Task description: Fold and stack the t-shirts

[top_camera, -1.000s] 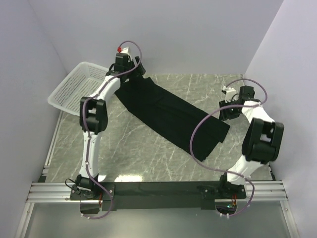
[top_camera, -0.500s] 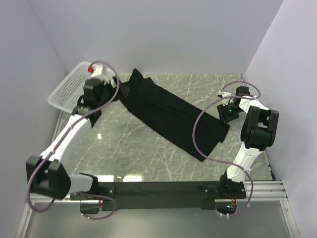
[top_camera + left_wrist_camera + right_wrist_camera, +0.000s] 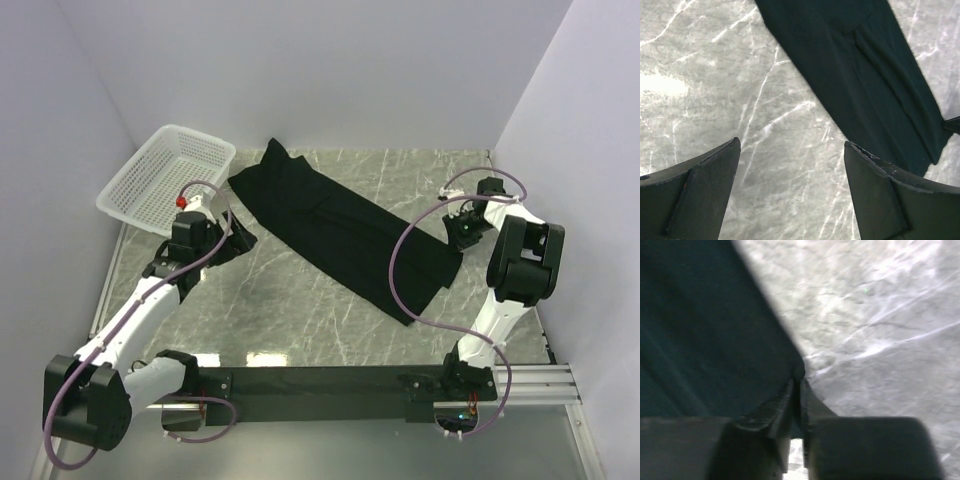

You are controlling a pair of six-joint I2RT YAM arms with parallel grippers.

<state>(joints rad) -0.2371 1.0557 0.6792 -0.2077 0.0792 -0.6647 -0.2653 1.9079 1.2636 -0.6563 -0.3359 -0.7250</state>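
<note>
One black t-shirt (image 3: 340,225) lies as a long folded strip, slanting from the far left to the near right of the marble table. It also shows in the left wrist view (image 3: 865,75) and the right wrist view (image 3: 705,330). My left gripper (image 3: 240,241) is open and empty over bare marble, left of the shirt and apart from it (image 3: 790,150). My right gripper (image 3: 455,233) is shut on the shirt's right corner, with the cloth edge pinched between the fingertips (image 3: 798,385).
A white mesh basket (image 3: 165,178) stands at the far left, its near rim just behind the left wrist. Walls close off the back and both sides. Bare marble (image 3: 300,310) lies in front of the shirt.
My left arm has drawn back from the shirt's far left end to the near left, and that end now lies on the table. My right gripper has settled on the shirt's right corner.
</note>
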